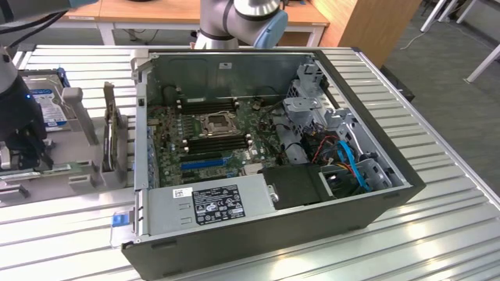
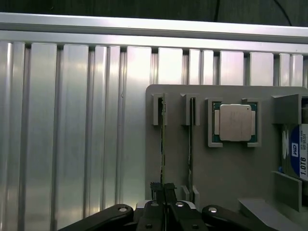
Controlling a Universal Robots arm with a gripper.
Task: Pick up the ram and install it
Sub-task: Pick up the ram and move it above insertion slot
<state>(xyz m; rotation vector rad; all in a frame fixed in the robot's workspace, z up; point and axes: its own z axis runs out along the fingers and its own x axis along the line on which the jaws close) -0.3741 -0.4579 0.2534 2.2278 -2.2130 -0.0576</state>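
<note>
The ram point(image 2: 162, 139) is a thin green stick standing on edge in a slot of the grey holder tray point(image 2: 226, 168). My gripper point(image 2: 163, 188) is right over one end of it, its black fingertips point(image 2: 157, 188) pressed together on the stick's top edge. In the exterior view the gripper point(image 1: 30, 157) hangs at the far left over the holder, with the ram point(image 1: 55, 170) just beneath it. The open computer case point(image 1: 258, 234) lies to the exterior view's right, with black memory slots point(image 1: 215, 143) on its motherboard.
A second thin stick point(image 2: 191, 139) stands in the neighbouring slot. A processor chip point(image 2: 235, 122) and a blue-labelled hard drive point(image 2: 301, 154) sit further along the tray. An expansion card point(image 1: 113, 134) stands upright between holder and case. The power supply point(image 1: 211, 205) fills the case's near side.
</note>
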